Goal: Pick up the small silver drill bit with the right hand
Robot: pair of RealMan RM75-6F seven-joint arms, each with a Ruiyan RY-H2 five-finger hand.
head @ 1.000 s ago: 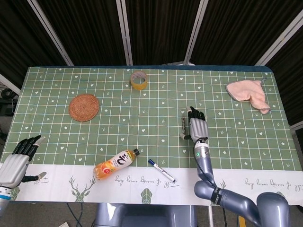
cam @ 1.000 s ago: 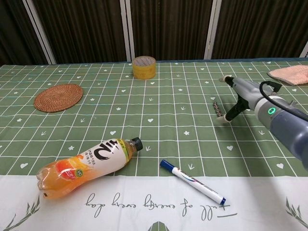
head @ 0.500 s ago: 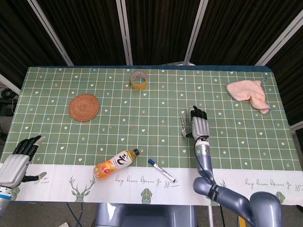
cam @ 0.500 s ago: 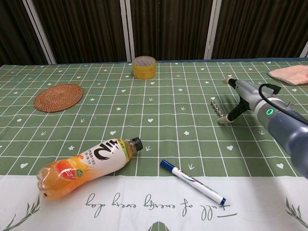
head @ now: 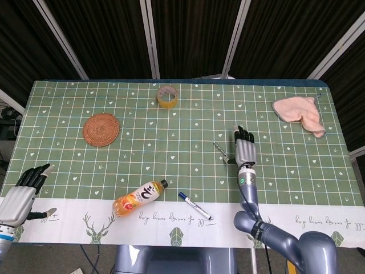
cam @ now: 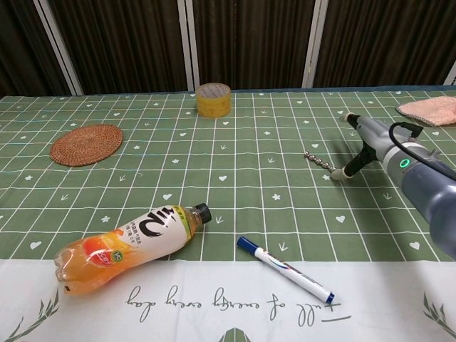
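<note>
Now, step in hand: we have the right hand (head: 246,153) open beside the small silver drill bit (cam: 318,162), and the grasp isn't secure yet.
Drill bit: it lies flat on the tabletop (head: 171,171), right of centre, a thin twisted sliver running from about 10 o'clock to 4 o'clock in the head view.
Contact: in the chest view one pale fingertip (cam: 344,173) sits at the bit's near end; we can't tell whether it truly touches or just shadows it.
Right hand state: fingers stretched out towards 12 o'clock, palm down over the cloth, nothing lifted. Whether anything is pinched underneath, we cannot tell.
Left hand (head: 24,190): parked at the tabletop's 8 o'clock corner, fingers loosely extended, holding nothing.
How to do it well: we'd keep the thumb low against the cloth and bring an opposing fingertip in from the far side, so the bit is squeezed across its width, not pushed along its length.
Risk: we judge the bit will roll or skid on this smooth cloth if nudged end-on, so slow, even closing matters.
Lift: straight up only once the bit sits firmly between the pads.
Neighbours: the marker pen (cam: 286,269) at 7 o'clock of the bit and the juice bottle (cam: 128,239) lie well apart, no obstruction.
</note>
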